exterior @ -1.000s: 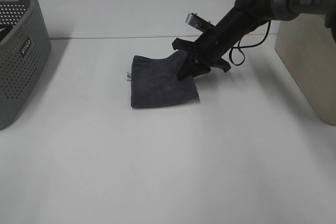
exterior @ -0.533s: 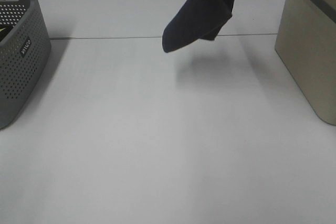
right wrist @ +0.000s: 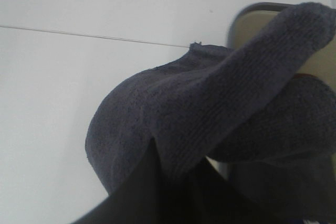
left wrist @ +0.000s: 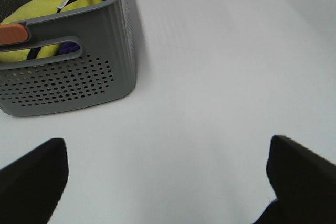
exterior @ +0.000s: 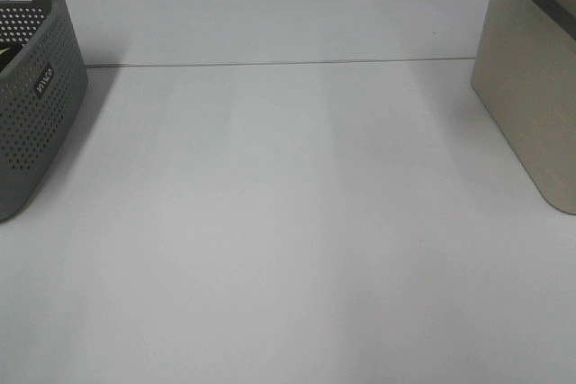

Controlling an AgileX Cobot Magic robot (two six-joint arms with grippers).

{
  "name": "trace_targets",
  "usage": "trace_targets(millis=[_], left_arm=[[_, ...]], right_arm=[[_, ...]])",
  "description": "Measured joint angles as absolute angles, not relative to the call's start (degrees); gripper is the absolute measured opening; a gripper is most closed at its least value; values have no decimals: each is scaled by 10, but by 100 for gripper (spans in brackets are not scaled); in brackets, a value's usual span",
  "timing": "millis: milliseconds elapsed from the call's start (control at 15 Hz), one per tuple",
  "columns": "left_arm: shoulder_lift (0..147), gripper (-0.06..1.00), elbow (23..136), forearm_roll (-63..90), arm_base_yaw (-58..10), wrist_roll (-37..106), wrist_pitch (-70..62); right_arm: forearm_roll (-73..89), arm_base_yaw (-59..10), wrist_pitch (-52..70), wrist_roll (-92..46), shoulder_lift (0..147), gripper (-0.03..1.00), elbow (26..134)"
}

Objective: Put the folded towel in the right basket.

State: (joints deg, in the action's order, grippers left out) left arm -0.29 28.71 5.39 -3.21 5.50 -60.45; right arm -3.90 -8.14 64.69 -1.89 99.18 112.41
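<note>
1. We are carrying the dark blue towel [right wrist: 173,108] over to the beige basket [exterior: 526,87] on the right side of the bench [exterior: 288,222].
2. The towel is up in the air. From the high camera only a small bit of it shows, at the very top, next to the far left corner of the beige basket. It is not inside yet.
3. To do this step well, we think the towel should go all the way over the open top of the basket, not just over the edge. In the right wrist view the grey rim [right wrist: 262,6] shows right behind the towel, so we are close.
4. Part of the towel flops down loose. We should stay high enough that this part does not catch on the rim.
5. Once the towel is over the middle, we can go down a little and then let go. That way it should land neat and stay folded.
6. The right hand [right wrist: 168,182] is mostly hidden. A dark part of it shows under the towel, and the cloth covers the tips. The towel hangs from it in the air, so we think it is pinched tight on the towel.
7. The left hand [left wrist: 165,150] has its two fingers [left wrist: 31,177] far apart. It holds nothing and touches nothing. It hangs over the bench near the grey basket [left wrist: 68,77], which has a yellow cloth [left wrist: 47,9] inside.
</note>
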Motion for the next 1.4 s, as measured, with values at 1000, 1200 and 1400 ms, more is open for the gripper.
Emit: trace_targets(millis=[1000,1200,1400], left_arm=[[-3,98,287,54,-32,55,-604],[-3,98,287,54,-32,55,-604],[-3,98,287,54,-32,55,-604]], right_arm=[[84,134,690,9,1124,56,1105],[105,110,696,-13,1105,61,1105],[75,23,697,-15,1075,61,1105]])
